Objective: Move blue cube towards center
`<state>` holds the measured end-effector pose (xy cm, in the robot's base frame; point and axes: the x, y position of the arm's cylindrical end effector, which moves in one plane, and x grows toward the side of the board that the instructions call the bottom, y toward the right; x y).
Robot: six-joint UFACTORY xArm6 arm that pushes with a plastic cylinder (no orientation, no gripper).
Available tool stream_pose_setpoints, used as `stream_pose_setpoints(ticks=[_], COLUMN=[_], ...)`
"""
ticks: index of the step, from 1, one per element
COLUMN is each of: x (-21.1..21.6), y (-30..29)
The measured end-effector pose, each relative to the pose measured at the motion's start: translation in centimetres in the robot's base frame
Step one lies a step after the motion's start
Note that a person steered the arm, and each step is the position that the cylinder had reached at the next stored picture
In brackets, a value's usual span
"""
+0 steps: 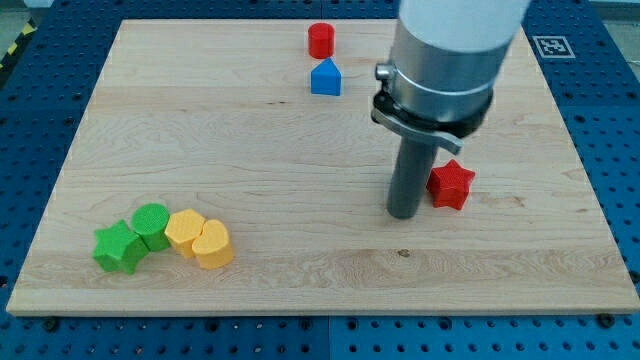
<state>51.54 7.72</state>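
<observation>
The blue block (pixel 325 78), a triangular piece, sits near the view's top, a little right of the middle. A red cylinder (pixel 320 40) stands just above it, apart from it. My tip (pixel 404 213) rests on the board to the right of centre, well below and to the right of the blue block. A red star (pixel 450 184) lies just to the right of my tip, close to the rod.
At the view's lower left is a cluster: a green star (pixel 119 247), a green cylinder (pixel 152 224), a yellow block (pixel 184 230) and a yellow heart (pixel 212 244). The wooden board (pixel 300 160) lies on a blue perforated table (pixel 40 120).
</observation>
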Motion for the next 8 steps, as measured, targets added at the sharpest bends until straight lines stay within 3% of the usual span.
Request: stream_pose_setpoints(ticks=[2, 4, 6, 8], x=[-3.8, 0.1, 0.1, -1.3], y=[-2.1, -0.1, 4.2, 1.8])
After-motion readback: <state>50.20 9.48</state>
